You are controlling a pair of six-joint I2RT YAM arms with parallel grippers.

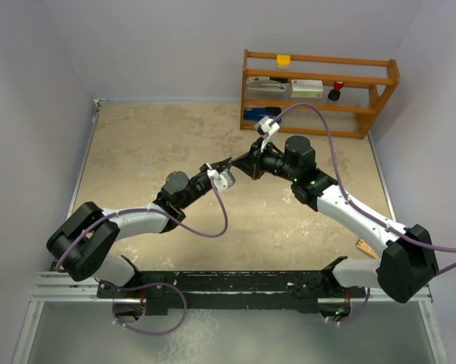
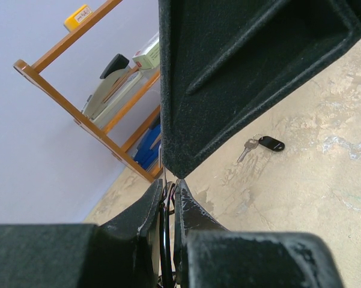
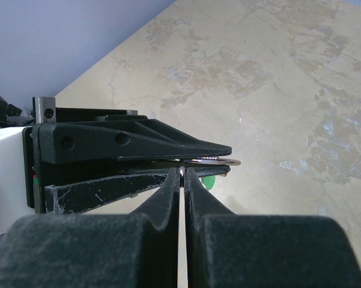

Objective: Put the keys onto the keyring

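**Both claws clenched at the keyring, mid-worktop**

The two arms meet above the middle of the worktop, tip to tip. The left claw reaches in from the left and the right claw from the right, and in the overhead view their ends are touching or nearly so.

The left claw is clenched on the keyring. In the right wrist view its two fingers lie level and pressed together, with an arc of thin silver wire sticking out past their tips. In the left wrist view the ring shows as a dark thin line running down between that claw's own fingers.

The right claw is clenched too, its fingers drawn together with only a sliver of a gap. Its tips sit right under the left claw's tips, at the edge of the ring. Whether it pinches the wire, a key, or nothing cannot be told. A bit of bright green, the green key head, peeks out just below the left claw, beside the right claw's tips.

A silver key with a black tag lies flat on the worktop, apart from both claws, with its silver blade pointing away from the head.

A wooden shelf stands at the far right corner of the worktop.
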